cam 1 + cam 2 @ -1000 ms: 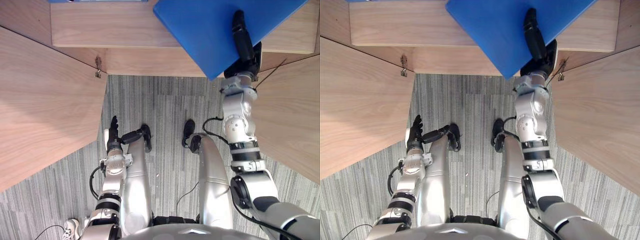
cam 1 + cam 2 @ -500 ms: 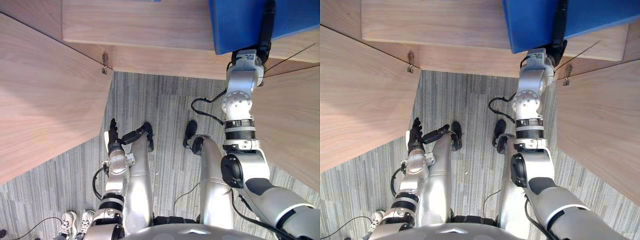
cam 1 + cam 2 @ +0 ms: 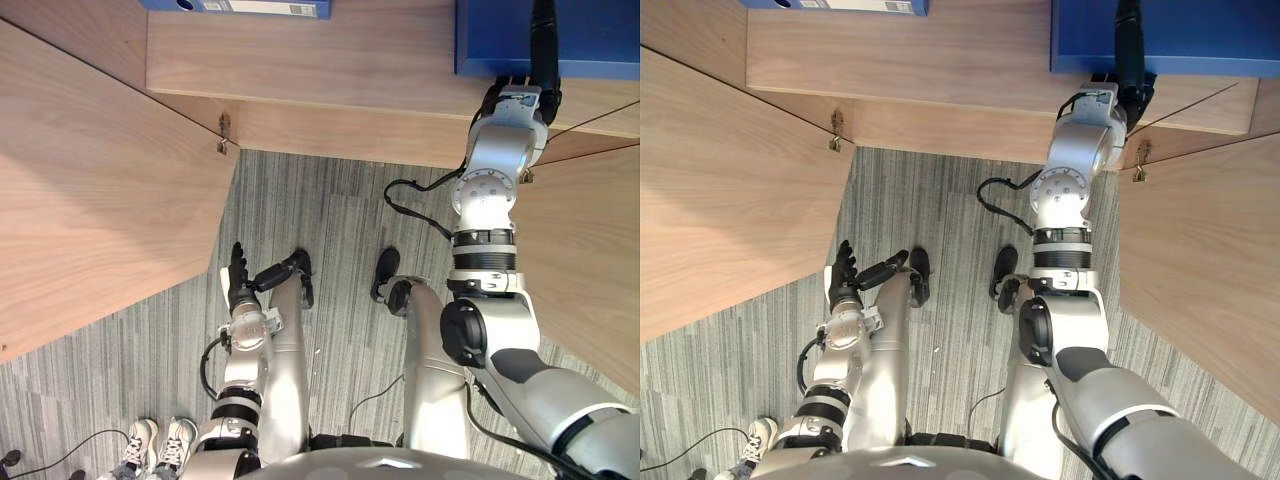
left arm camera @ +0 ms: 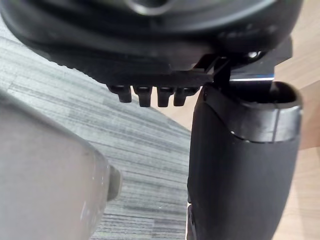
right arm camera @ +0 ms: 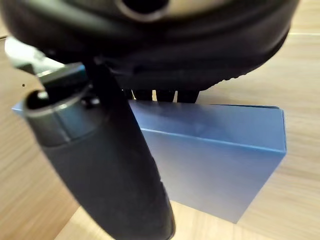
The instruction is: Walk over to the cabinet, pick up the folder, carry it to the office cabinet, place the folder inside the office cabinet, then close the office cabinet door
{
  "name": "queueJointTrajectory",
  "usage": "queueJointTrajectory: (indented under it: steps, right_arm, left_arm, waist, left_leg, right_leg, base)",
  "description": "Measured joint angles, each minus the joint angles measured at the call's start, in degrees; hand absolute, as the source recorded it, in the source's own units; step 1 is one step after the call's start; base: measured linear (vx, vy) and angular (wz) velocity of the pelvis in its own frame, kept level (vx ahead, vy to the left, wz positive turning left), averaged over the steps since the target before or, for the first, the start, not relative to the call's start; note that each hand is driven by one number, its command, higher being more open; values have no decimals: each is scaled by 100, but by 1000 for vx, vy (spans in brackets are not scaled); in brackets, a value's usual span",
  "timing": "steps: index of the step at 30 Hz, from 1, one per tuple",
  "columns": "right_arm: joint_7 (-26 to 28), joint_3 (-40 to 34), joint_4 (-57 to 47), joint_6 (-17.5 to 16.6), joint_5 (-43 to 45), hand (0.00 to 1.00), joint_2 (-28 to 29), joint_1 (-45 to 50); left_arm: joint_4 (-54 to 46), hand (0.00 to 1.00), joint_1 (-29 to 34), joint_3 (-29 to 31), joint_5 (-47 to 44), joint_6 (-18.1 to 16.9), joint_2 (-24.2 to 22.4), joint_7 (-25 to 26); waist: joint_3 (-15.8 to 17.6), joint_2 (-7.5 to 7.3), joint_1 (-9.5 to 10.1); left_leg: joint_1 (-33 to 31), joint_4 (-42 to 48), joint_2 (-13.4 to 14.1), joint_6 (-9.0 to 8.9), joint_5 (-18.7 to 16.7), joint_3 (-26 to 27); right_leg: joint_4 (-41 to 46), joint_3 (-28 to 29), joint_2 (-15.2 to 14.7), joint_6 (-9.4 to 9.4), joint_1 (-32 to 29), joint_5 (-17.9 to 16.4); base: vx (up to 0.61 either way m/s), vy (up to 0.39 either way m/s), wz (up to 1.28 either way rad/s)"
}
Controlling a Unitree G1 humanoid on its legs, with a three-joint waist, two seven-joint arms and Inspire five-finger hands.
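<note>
Right hand [image 3: 545, 40] letting go of the blue folder [image 3: 495, 40], thumb across its top, folder already lying on the office cabinet shelf [image 3: 350, 55]. Left hand [image 3: 238, 272] open, hanging low. Seemingly left: pulling back, swinging the open doors [image 3: 100, 180] shut.

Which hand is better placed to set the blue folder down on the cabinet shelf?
Right. The right hand is letting go of the folder on the shelf; the left hand hangs open, low over the carpet.

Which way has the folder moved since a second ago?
Yes. The folder, in the right hand, went deeper over the shelf: its corner overhung the front edge, now it is squared behind it.
</note>
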Motion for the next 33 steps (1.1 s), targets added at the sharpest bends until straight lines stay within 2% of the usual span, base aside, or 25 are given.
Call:
queueJointTrajectory:
  steps: [7, 10, 13, 19, 25, 33]
  right_arm:
    - [91, 186, 3, 55, -7, 100, -178, -146]
    - [325, 532, 44, 245, -20, 100, -464, -150]
    - [703, 1181, 346, 571, -58, 100, -954, -276]
    - [1417, 1913, 903, 1088, -61, 100, -1637, -819]
    - [1764, 2078, 1189, 1189, -61, 100, -1921, -1208]
    - [2083, 2325, 1495, 1374, -199, 100, -2250, -1209]
  left_arm:
    - [-4, 100, 0, -20, 0, 0, -21, -1]
    - [-2, 100, 1, -21, 0, 0, -15, -8]
    - [8, 100, 17, -25, 0, 0, 25, -47]
    - [183, 100, 23, -355, -2, -10, 198, -221]
    - [305, 100, 22, -396, -8, -76, 242, -248]
    - [437, 100, 18, -418, -33, -83, 311, -290]
  waist:
    - [-11, 3, -10]
    - [-11, 2, -27]
    - [-10, 2, -82]
    - [-12, -5, -204]
    - [-16, -12, -235]
    - [-16, -15, -291]
  left_leg:
    - [1, 2, 1, -3, 2, 1]
    - [0, 1, 3, -3, 2, 4]
    - [0, -9, 7, -3, 2, 11]
    - [169, -331, 1, 61, 138, 143]
    - [231, -408, 15, 75, 148, 216]
    - [358, -486, 28, 89, 154, 326]
  right_leg:
    - [3, 0, 0, -5, 0, 3]
    - [0, 1, 0, -6, 0, 4]
    - [-16, 2, 0, -9, -1, 14]
    - [-367, 15, -4, 1, 159, 207]
    - [-511, 25, -5, 30, 241, 262]
    - [-604, 61, -13, 58, 364, 313]
  base:
    - [24, 44, 0]
    - [26, 46, 0]
    - [28, 53, -1]
    - [25, 61, -2]
    - [25, 64, -1]
    - [24, 49, -2]
